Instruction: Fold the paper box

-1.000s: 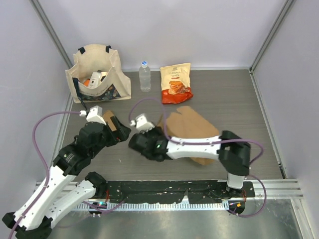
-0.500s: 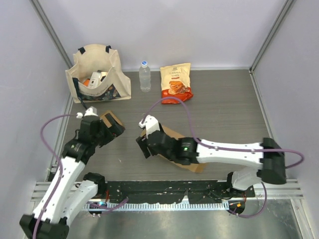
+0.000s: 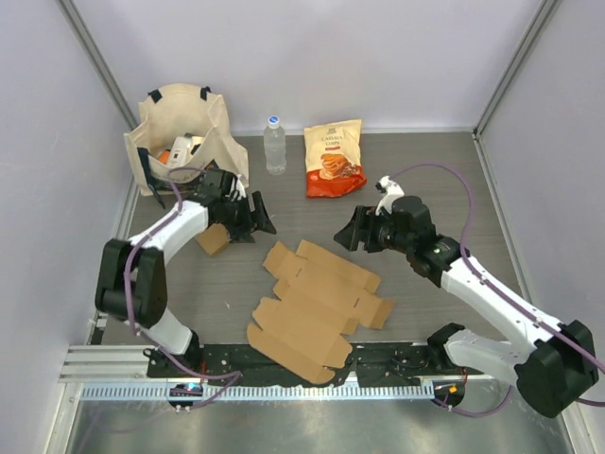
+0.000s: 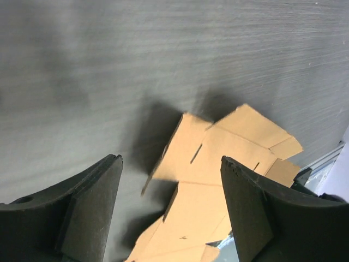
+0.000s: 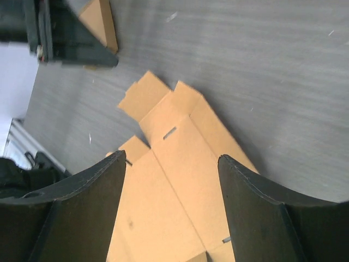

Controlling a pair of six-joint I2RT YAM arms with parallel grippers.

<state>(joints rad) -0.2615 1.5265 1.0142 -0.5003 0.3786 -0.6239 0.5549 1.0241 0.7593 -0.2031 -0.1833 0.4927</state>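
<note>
The paper box (image 3: 317, 303) is a flat, unfolded brown cardboard blank lying on the dark table at the front middle, with its flaps spread out. My left gripper (image 3: 259, 221) hovers open behind its left end, with nothing between its fingers. In the left wrist view the blank (image 4: 218, 164) shows beyond the open jaws of the left gripper (image 4: 172, 210). My right gripper (image 3: 343, 235) hangs open above the blank's far right edge and holds nothing. The right wrist view looks down on the blank (image 5: 182, 180) between the spread fingers (image 5: 82, 213) of the right gripper (image 5: 172, 213).
A small folded brown box (image 3: 212, 238) sits beside the left forearm. A cloth tote bag (image 3: 184, 132) with items inside stands at the back left. A water bottle (image 3: 275, 144) and a chips bag (image 3: 334, 157) stand at the back middle. A metal rail (image 3: 321, 388) runs along the near edge.
The cardboard now lies spread flat at the front middle. The right arm has drawn back to the right and its jaws have opened. The left arm has swung toward the back, near the bag.
</note>
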